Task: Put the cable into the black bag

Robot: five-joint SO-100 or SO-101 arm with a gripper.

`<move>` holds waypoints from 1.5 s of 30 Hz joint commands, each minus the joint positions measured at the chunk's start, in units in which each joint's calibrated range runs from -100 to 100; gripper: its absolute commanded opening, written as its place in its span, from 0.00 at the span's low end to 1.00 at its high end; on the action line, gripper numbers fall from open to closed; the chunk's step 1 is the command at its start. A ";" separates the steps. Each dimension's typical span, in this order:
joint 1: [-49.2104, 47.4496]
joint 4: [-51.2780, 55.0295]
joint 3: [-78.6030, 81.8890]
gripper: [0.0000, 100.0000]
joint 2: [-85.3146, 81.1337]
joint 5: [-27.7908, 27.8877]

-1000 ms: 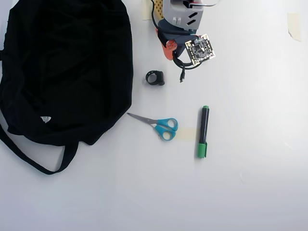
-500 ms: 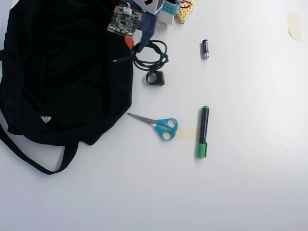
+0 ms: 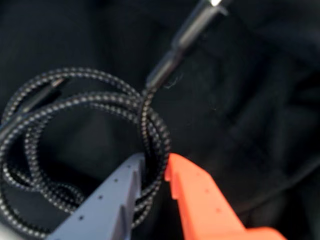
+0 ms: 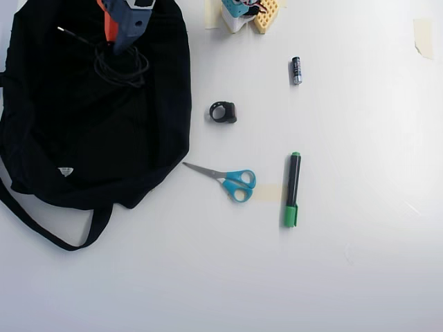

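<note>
Cable (image 4: 121,68) coil hangs pinched between the closed fingers of the tool (image 3: 156,172), over the black bag (image 4: 83,138) at far left.

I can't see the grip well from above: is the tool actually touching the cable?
Touching. In the wrist view, the tool has its grey and orange fingers pressed on either side of the cable, which hangs over the black bag.

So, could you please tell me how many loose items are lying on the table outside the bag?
4: ring beside the bag, battery upper right, scissors centre, marker right of them.
</note>
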 commanded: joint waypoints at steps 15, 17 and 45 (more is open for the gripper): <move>8.74 -8.58 -1.40 0.26 13.16 0.36; 6.12 -5.13 -0.33 0.25 4.45 0.00; -51.69 6.24 33.19 0.02 -53.64 -5.56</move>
